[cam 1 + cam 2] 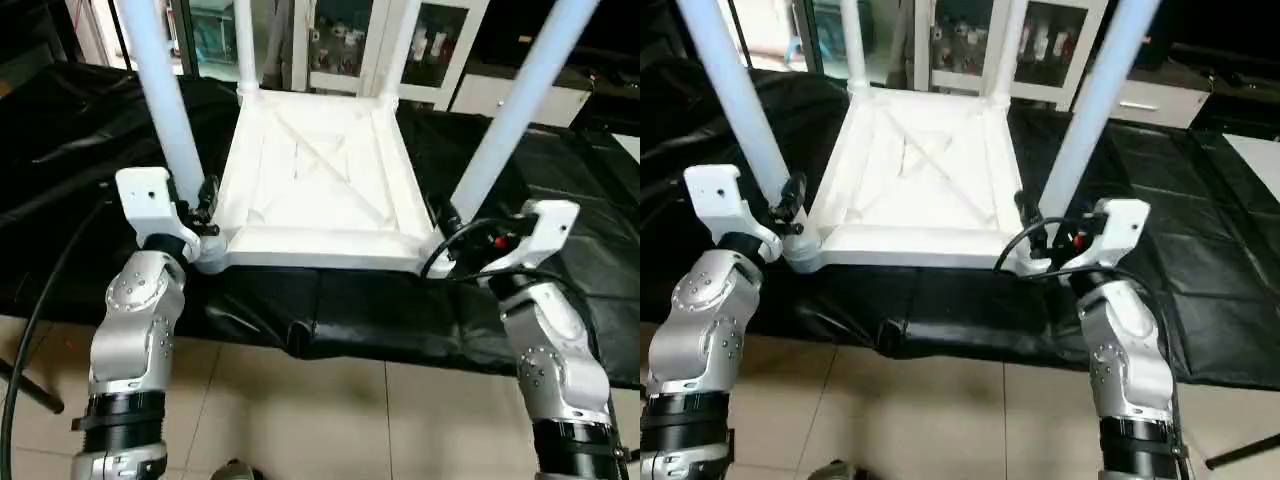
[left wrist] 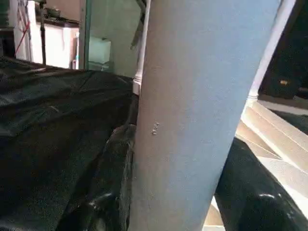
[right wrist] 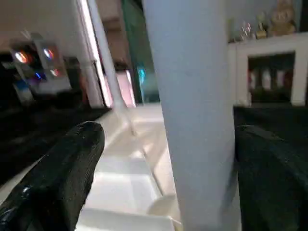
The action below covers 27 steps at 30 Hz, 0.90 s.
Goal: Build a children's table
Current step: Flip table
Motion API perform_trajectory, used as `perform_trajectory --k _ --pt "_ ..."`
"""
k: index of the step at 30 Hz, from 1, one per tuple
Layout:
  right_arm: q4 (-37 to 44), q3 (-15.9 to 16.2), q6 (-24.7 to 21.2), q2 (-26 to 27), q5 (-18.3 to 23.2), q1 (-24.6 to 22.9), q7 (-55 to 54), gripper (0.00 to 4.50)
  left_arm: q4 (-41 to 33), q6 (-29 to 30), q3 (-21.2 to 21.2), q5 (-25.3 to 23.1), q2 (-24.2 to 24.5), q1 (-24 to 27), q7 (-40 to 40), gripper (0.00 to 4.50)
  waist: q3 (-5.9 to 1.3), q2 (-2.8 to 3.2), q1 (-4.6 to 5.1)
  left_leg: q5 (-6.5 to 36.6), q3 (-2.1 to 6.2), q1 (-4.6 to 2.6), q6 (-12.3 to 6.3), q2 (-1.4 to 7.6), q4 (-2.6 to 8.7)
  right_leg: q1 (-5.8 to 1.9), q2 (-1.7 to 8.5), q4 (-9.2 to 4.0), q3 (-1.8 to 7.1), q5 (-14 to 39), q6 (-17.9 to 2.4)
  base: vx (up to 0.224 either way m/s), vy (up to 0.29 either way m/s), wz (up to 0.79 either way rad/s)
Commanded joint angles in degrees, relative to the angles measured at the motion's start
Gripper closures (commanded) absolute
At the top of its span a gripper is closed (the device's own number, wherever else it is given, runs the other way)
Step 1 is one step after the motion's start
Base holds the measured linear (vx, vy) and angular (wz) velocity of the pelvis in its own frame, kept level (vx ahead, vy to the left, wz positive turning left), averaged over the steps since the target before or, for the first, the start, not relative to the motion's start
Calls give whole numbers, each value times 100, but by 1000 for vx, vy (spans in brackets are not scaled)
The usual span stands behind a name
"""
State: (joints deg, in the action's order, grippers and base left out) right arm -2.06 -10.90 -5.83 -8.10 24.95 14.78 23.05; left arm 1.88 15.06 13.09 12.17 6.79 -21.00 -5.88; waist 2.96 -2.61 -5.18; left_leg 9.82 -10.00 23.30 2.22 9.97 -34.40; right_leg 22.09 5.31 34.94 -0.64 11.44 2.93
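The children's table lies upside down on the black sheet, its X-ribbed underside (image 1: 320, 170) facing up. Four white legs stand in the corner sockets. My left gripper (image 1: 200, 205) is at the base of the near-left leg (image 1: 165, 90). In the left wrist view its black fingers (image 2: 103, 192) press on both sides of that leg (image 2: 192, 110). My right gripper (image 1: 450, 235) is at the base of the near-right leg (image 1: 520, 100). It stands open around the leg (image 3: 192, 106), and one finger (image 3: 62, 178) is clear of the tube.
The black-sheeted work table (image 1: 80, 170) ends just in front of the children's table, with tiled floor (image 1: 330, 420) below. White cabinets with glass doors (image 1: 440, 50) stand behind. A black cable (image 1: 40, 310) loops by my left arm.
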Motion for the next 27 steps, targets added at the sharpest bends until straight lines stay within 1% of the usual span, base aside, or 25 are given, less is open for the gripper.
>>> perform_trajectory --k 1,4,5,6,7,8,9,11,12,13,16,17,18,21,23,24,26,27 --pt "270 45 87 18 148 -61 186 0 -2 169 116 593 -291 -218 161 252 -338 1 15 1707 77 -195 186 258 534 -48 194 -430 88 1105 -721 0 0 0" --pt "427 -72 137 76 310 -79 188 0 -15 208 169 627 -419 -261 192 252 -335 6 15 1719 80 -192 209 257 543 -43 186 -431 85 1118 -693 0 0 0" --pt "427 -72 137 76 310 -79 188 0 -15 208 169 627 -419 -261 192 252 -337 15 18 1751 79 -199 220 259 542 -32 182 -434 87 1115 -694 0 0 0" --pt "530 -161 129 93 424 -72 160 0 -9 217 179 638 -461 -288 219 252 -340 13 16 1738 82 -200 219 260 539 -37 182 -436 86 1065 -687 0 0 0" --pt "659 -298 104 101 596 -59 100 0 8 231 205 676 -517 -325 241 252 -341 26 15 1709 87 -188 216 257 539 -45 185 -428 87 1026 -684 0 0 0" --pt "694 -336 84 91 648 -55 86 0 25 231 228 701 -540 -342 247 252 -355 10 12 1637 87 -187 198 259 530 -56 187 -419 85 913 -673 0 0 0" --pt "727 -355 66 71 672 -58 80 0 33 236 241 712 -556 -352 253 252 -349 32 7 1568 85 -177 178 252 530 -59 183 -413 84 840 -671 0 0 0" --pt "846 -385 0 22 708 -60 57 0 77 258 313 781 -612 -396 274 252 -358 32 15 1472 84 -177 163 248 520 -70 171 -402 79 715 -672 0 0 0" --pt "931 -390 -39 -7 742 -61 59 0 93 271 350 822 -643 -419 297 252 -358 21 13 1407 77 -175 146 243 509 -76 172 -404 80 641 -682 0 0 0" --pt "935 -387 -44 -10 745 -62 62 0 93 273 351 826 -644 -420 297 252 -356 25 15 1385 77 -167 137 241 511 -79 171 -400 81 623 -688 0 0 0" --pt "996 -300 -151 -76 732 -99 121 0 112 307 386 894 -664 -442 296 252 -355 33 15 1422 76 -179 141 244 511 -73 169 -406 78 692 -713 0 0 0" --pt "967 -179 -246 -136 579 -154 101 0 128 340 443 956 -714 -465 303 252 -350 34 14 1466 77 -184 170 243 513 -68 167 -414 78 771 -715 0 0 0" --pt "945 -98 -297 -147 530 -201 98 0 122 370 481 995 -761 -475 307 252 -350 26 13 1493 72 -190 195 246 515 -67 163 -422 79 803 -713 0 0 0" --pt "904 -37 -335 -112 468 -223 22 0 91 401 487 1016 -795 -467 302 252 -348 21 10 1534 80 -177 212 246 519 -68 182 -427 80 888 -698 0 0 0" --pt "892 -22 -563 21 555 -179 -186 0 61 436 497 1071 -838 -456 296 252 -344 24 18 1583 81 -178 227 243 522 -59 179 -430 81 941 -689 0 0 0" --pt "885 -26 -658 75 598 -148 -282 0 48 446 487 1073 -843 -448 288 252 -345 15 26 1567 84 -174 230 240 528 -59 174 -429 80 951 -677 0 0 0" --pt "933 -15 -903 172 936 -77 -286 0 30 456 485 1080 -869 -442 289 252 -348 24 26 1570 83 -187 222 240 521 -55 171 -427 83 912 -664 0 0 0" --pt "945 -4 -967 185 1008 -60 -279 0 27 459 486 1076 -877 -441 284 252 -353 33 28 1558 91 -182 214 244 523 -60 170 -420 80 857 -652 0 0 0"
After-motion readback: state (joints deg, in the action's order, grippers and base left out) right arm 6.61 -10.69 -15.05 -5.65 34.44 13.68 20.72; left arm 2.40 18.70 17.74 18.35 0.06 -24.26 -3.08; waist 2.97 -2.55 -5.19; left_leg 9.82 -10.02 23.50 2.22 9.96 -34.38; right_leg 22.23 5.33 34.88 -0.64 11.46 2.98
